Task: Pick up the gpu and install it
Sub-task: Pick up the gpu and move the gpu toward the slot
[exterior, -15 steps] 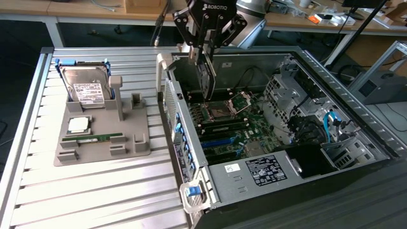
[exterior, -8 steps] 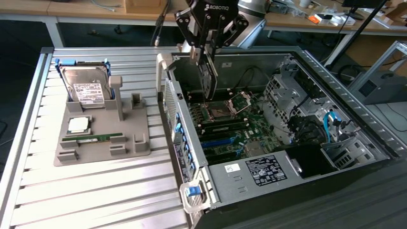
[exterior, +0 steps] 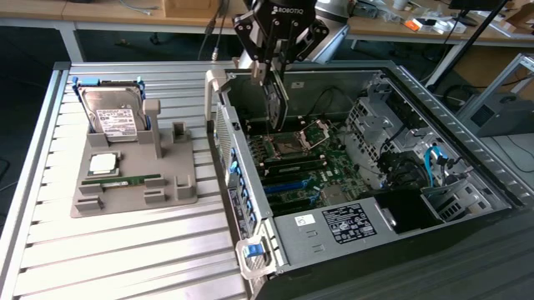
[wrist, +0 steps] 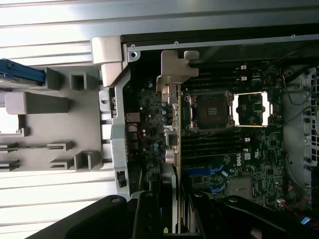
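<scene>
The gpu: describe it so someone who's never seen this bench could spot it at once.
Find the open computer case on the exterior view's right. Over its motherboard, the gripper holds the gpu upright: a thin dark card with a silver bracket. Unlike the hard drive and memory stick on the grey holder, it hangs in mid-air.

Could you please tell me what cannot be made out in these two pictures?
1. Exterior view: the gpu hangs in front of the motherboard and hides the part behind it.
2. Wrist view: the gpu is seen edge-on, so its faces are hidden.
3. Exterior view: the top of the gripper is cut off by the upper edge.
4. Exterior view: the label on the hard drive is too small to read.
</scene>
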`<action>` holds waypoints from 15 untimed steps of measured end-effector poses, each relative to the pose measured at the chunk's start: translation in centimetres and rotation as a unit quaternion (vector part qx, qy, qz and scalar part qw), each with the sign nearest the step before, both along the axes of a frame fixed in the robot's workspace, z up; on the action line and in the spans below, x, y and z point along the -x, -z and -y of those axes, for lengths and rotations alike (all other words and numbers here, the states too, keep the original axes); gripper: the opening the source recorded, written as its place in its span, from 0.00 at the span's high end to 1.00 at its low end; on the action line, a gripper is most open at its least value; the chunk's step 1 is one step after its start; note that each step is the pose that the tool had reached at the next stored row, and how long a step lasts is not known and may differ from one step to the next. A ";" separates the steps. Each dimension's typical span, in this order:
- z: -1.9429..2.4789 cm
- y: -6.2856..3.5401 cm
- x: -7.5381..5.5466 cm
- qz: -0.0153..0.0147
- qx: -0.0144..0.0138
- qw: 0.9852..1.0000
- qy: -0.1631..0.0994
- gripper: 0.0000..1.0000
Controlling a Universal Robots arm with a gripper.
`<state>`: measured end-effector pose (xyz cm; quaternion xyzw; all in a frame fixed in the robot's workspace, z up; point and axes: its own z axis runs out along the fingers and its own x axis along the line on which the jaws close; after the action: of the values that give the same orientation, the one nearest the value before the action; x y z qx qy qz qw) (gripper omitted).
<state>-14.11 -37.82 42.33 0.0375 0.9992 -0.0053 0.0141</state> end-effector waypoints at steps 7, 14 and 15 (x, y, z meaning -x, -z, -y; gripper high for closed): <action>0.00 0.05 -0.5 0.000 0.000 1.000 0.000 0.73; 0.00 0.12 -1.2 0.000 0.000 1.000 0.000 0.73; 0.00 0.13 -1.3 0.000 0.000 1.000 0.000 0.73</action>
<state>-12.81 -37.82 42.20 0.0375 0.9992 -0.0056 0.0141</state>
